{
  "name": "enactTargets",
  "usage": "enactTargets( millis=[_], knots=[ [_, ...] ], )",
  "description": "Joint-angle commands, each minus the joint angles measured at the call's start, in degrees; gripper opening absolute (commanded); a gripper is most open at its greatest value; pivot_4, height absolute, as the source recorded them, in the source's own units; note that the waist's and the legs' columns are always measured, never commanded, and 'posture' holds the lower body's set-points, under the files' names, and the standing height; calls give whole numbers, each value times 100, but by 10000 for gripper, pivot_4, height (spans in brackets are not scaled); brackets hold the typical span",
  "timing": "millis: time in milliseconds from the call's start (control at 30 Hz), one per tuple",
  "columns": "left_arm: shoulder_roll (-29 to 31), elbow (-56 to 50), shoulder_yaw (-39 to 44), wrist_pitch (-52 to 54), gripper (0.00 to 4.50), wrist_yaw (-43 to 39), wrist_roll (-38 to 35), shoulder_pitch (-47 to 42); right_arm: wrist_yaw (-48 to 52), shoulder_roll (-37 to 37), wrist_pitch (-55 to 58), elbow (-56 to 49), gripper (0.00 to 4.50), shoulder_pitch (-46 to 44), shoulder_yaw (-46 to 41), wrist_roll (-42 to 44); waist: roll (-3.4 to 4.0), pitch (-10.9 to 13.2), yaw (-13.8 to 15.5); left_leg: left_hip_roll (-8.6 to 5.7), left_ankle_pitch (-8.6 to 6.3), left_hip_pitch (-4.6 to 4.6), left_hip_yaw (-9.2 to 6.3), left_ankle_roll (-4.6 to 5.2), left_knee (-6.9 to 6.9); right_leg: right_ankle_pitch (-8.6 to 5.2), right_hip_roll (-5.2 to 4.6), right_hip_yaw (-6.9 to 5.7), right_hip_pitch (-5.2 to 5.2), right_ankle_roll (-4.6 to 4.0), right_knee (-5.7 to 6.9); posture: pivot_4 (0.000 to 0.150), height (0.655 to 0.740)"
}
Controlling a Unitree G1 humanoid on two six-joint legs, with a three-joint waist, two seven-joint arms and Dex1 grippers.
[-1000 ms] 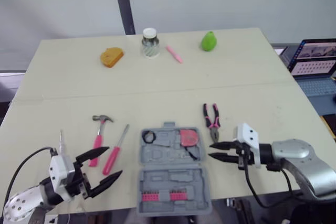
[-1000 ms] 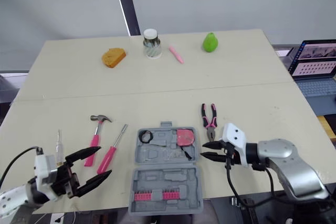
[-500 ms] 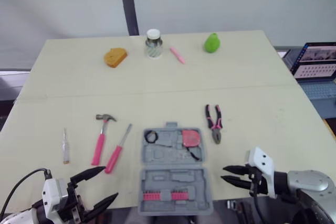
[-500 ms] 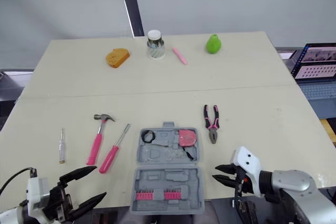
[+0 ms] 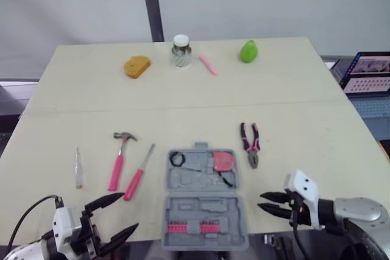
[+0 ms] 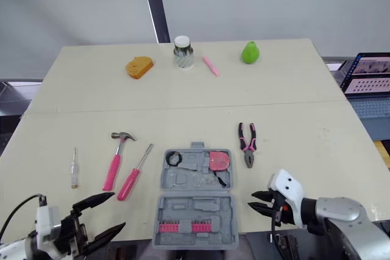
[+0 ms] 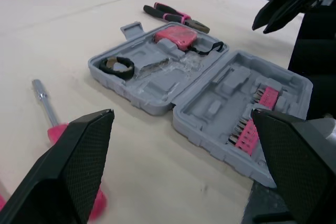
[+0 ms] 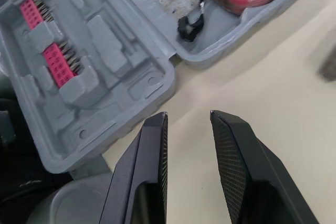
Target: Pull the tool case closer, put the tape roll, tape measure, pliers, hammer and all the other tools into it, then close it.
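– At the near edge of the tabletop [image 5: 292, 108], centre, we have the tool case [image 5: 206, 198] lying open, so the pull looks done. The tape roll [image 5: 177, 159] and tape measure [image 5: 222, 161] sit in pockets of its far half.
– Agreed, we're on loading. What's out?
– Pliers [image 5: 250, 145] are just right of the case. The hammer [image 5: 120, 156] and pink-handled screwdriver [image 5: 139, 173] are to its left, near each other, not touching. A small clear screwdriver [image 5: 77, 168] lies further left. All flat on the tabletop.
– Hands?
– Left hand [image 5: 129, 212] is low at the near-left edge, fingers spread wide, empty. Right hand [image 5: 262, 201] is low by the case's near-right corner, fingers a narrow gap apart, also empty.
– Then we'd take the pliers next with the right: nearest, clear all round. It needs to go forward over them, open wider, and come down across the handles.
– Left takes the hammer by its pink handle. We'd watch the screwdriver beside it.
– Jar [image 5: 181, 50], pear [image 5: 247, 50] and marker [image 5: 209, 64] at the far edge we leave alone.
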Motion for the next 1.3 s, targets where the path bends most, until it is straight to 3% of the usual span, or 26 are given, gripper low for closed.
enactTargets(
  millis=[33,167,633,1000,1300],
  knots=[
    [294,-30,-39,80,45000,-176,-109,-418,-376,20,431,-423,25900,-181,-365,267,1,0,-7,0,1,0,0,-1,-1,0,0,0,-1,0,0,1500,7159],
    [403,-49,-244,262,45000,-147,-107,-1034,-987,201,1120,-681,44827,-431,-484,414,2,0,-12,0,1,0,0,-2,-5,0,1,1,-3,0,0,1500,7159],
    [467,-303,-665,744,45000,-20,-77,-1502,-3637,1831,3402,-1533,44827,-1122,-381,322,5,1,-31,1,5,0,2,-10,-7,1,5,6,-15,1,13,1500,7159],
    [436,-689,-693,1073,45000,530,95,-1427,-4647,2888,3833,-1328,44827,-1792,-21,-109,7,2,-81,-1,6,1,2,-12,-12,-2,5,10,-29,-4,41,1500,7159],
    [417,-925,-745,1242,45000,842,199,-1338,-5057,3246,3645,-755,44827,-2235,348,-624,8,2,-166,-3,7,2,2,-13,-17,-5,4,11,-35,-10,50,1500,7159]
  ],
)
